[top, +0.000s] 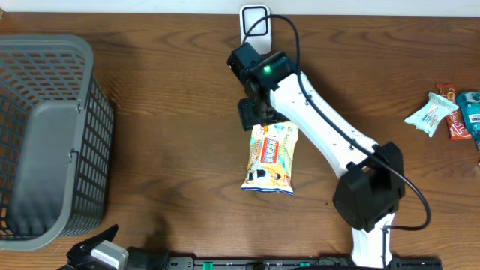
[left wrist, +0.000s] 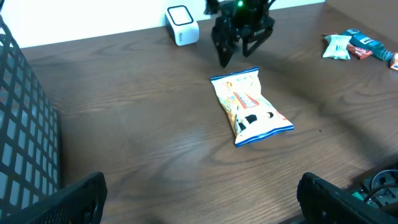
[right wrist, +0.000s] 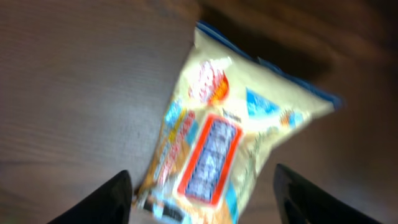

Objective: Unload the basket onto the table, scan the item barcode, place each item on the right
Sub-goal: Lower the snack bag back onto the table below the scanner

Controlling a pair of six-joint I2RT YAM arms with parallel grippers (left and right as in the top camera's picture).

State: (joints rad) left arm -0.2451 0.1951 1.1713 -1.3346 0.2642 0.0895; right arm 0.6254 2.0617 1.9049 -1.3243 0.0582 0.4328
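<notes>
Open tabletop (top: 165, 150) lies between the basket (top: 45, 135) and the snack bag (top: 271, 157), right arm (top: 330, 127) beyond.

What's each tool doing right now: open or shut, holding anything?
Left tool: open, empty.
Right tool: open over the snack bag, not gripping it.

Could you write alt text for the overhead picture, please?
A white robot arm reaches across a wooden table, its claw at the far end of a yellow snack bag lying flat. A grey mesh basket stands at the left, a small white device at the far edge, and a few snack packets at the right.
</notes>
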